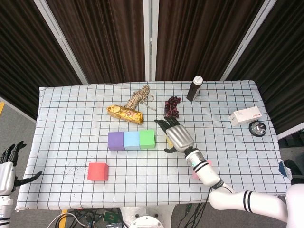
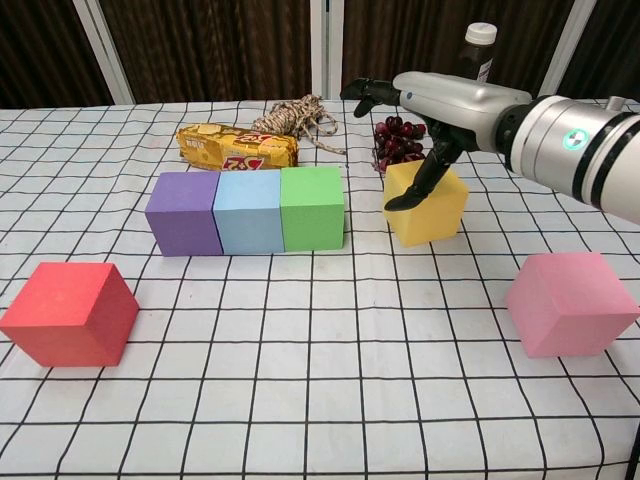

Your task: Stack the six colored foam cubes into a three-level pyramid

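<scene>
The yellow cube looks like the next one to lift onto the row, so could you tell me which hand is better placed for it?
The right hand: it hangs open directly over the yellow cube. The left hand sits off the table's left edge, far from every cube.

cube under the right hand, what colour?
Yellow cube, below the right hand; clearest in the chest view.

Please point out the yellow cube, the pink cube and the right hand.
yellow cube [image 2: 436,212]: chest view, front face.
pink cube [image 2: 570,306]: chest view, front face.
right hand [image 1: 176,134]: head view, back of hand.
</scene>
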You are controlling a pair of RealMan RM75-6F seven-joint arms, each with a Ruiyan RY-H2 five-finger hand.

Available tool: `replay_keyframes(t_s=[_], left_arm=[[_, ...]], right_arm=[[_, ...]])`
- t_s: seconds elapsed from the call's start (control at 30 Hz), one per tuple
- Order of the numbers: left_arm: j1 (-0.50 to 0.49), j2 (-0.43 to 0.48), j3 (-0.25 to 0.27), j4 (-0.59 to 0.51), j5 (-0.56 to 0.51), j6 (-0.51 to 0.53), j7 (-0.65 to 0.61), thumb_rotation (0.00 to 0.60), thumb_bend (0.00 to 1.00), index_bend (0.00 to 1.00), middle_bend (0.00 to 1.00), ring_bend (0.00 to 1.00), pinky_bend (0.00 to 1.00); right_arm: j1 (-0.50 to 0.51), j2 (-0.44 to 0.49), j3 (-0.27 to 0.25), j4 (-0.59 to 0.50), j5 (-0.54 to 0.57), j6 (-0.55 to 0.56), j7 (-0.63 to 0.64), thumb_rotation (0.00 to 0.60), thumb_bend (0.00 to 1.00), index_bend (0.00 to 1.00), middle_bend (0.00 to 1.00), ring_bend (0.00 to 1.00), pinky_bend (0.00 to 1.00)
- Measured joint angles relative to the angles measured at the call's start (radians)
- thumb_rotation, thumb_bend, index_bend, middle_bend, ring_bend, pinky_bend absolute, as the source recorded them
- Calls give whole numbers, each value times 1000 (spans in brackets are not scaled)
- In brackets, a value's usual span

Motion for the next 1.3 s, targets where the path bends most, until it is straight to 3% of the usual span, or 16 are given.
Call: replay_keyframes(t_s=[0.7, 1.3], left_arm=[[36, -25, -24, 71, 31, -15, -60, 600, 0, 36, 145, 12, 6], [52, -43, -29, 118, 50, -24, -115, 600, 0, 36, 145, 12, 3]], right_arm=[[134, -165, 21, 144, 155, -3, -68, 600, 61, 0, 202, 0, 0], [168, -219, 9, 199, 195, 33, -103, 600, 90, 0, 309, 0, 0]])
